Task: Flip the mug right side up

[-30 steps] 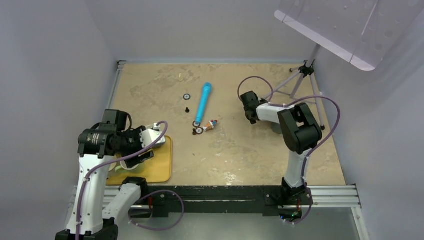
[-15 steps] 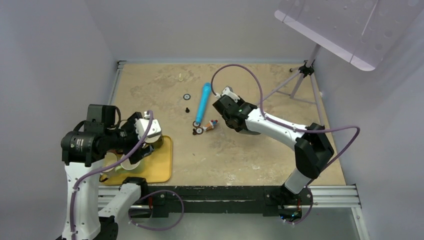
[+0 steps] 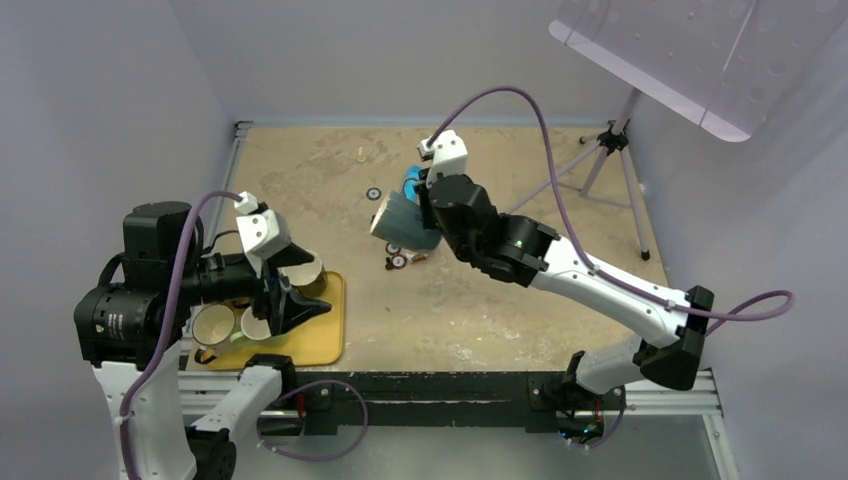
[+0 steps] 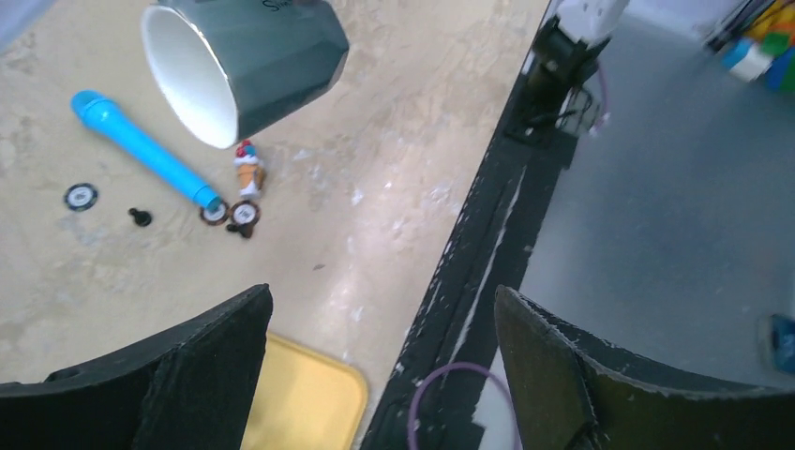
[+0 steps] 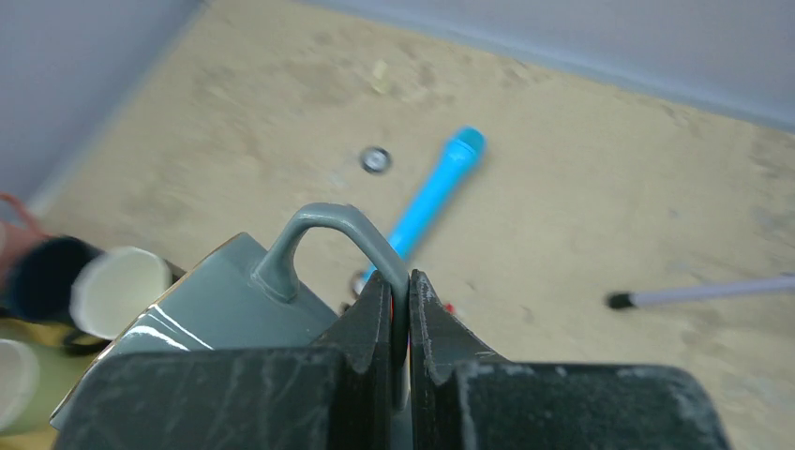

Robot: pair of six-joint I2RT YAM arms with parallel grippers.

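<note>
The grey mug [image 3: 400, 218] with a white inside hangs in the air above the middle of the table, tilted on its side with its mouth toward the left. It shows in the left wrist view [image 4: 253, 56] and the right wrist view [image 5: 220, 314]. My right gripper [image 3: 428, 212] is shut on the mug's thin grey handle [image 5: 328, 220], fingers pinched together [image 5: 400, 291]. My left gripper [image 3: 308, 287] is open and empty, raised over the yellow tray [image 3: 322, 345]; its fingers stand wide apart [image 4: 380, 300].
Several cups [image 3: 213, 323] stand on the tray at the near left. A blue tube [image 4: 141, 145], a small toy figure [image 4: 247, 171] and black rings [image 3: 373, 194] lie mid-table under the mug. A tripod [image 3: 610, 160] stands at the back right. The black front rail [image 4: 487, 244] edges the table.
My right arm has swung left and risen, carrying the mug over the blue tube. My left arm has lifted and drawn back over the tray, its fingers now spread wide.
</note>
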